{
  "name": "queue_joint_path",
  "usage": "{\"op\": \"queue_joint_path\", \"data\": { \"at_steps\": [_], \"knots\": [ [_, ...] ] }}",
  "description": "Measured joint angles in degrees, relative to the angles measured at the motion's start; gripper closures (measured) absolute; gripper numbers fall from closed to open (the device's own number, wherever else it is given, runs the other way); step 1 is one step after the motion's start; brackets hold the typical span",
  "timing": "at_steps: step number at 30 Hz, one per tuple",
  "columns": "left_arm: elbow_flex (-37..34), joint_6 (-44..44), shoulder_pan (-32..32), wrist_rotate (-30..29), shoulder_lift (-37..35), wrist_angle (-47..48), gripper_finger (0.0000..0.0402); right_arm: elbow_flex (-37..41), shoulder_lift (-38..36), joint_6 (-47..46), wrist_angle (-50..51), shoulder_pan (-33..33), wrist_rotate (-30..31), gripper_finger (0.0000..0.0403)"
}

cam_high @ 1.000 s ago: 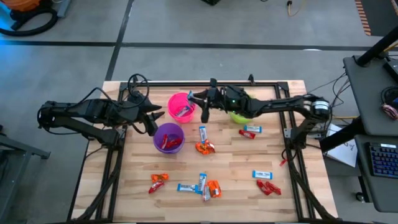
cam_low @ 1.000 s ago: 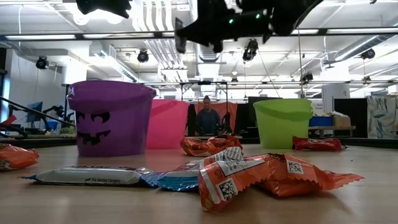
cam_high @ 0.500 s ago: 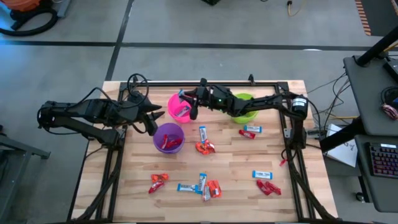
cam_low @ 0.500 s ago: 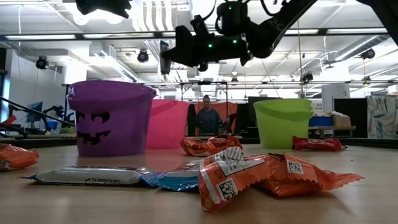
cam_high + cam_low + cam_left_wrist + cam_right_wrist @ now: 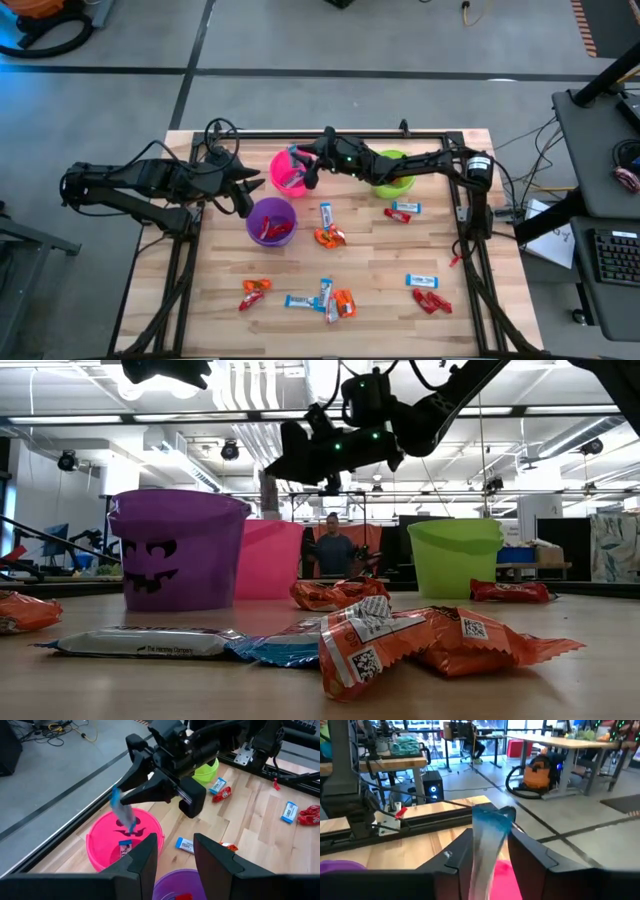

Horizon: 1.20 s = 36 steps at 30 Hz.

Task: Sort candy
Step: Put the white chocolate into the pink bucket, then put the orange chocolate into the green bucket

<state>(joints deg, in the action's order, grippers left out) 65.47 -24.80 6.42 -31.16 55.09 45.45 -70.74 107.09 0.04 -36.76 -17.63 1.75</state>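
Overhead, the right gripper (image 5: 300, 168) hangs above the pink plastic cup (image 5: 289, 172), its fingers parted around a slim blue-and-white candy bar (image 5: 121, 810); whether they grip it is unclear. Beside the purple plastic cup (image 5: 271, 221), the left gripper (image 5: 243, 196) waits part-open, empty.

Both arms are dark, near-black, built of chunky angular links with black cables looping beside the left arm's base. The right arm carries small green indicator lights along its forearm and a silvery round joint near its base. Each end effector, left (image 5: 250, 190) and right (image 5: 304, 168), ends in two flat, dark, blade-like fingers (image 5: 215, 857).
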Motion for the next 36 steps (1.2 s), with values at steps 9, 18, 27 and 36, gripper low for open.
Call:
{"op": "queue_joint_path", "data": {
  "at_steps": [9, 18, 27, 36],
  "knots": [
    [0.0, -1.9, 0.0, 0.4, 0.0, 0.0, 0.029, 0.0, -0.8, -2.4, 1.4, 0.1, -0.2, 0.0235],
    [0.0, -9.9, 1.0, 20.3, 0.5, 8.2, 0.029, 0.0, -8.9, -2.8, 16.2, 0.1, -0.2, 0.023],
    [0.0, -13.5, 10.3, 26.2, 2.7, 12.6, 0.029, 0.0, -20.8, -3.4, 33.4, 0.1, -0.1, 0.023],
    [-0.4, -15.1, 20.6, 21.9, 7.0, 12.4, 0.029, 0.0, -31.3, -7.6, 48.9, 1.6, -0.1, 0.0229]
  ]
}}
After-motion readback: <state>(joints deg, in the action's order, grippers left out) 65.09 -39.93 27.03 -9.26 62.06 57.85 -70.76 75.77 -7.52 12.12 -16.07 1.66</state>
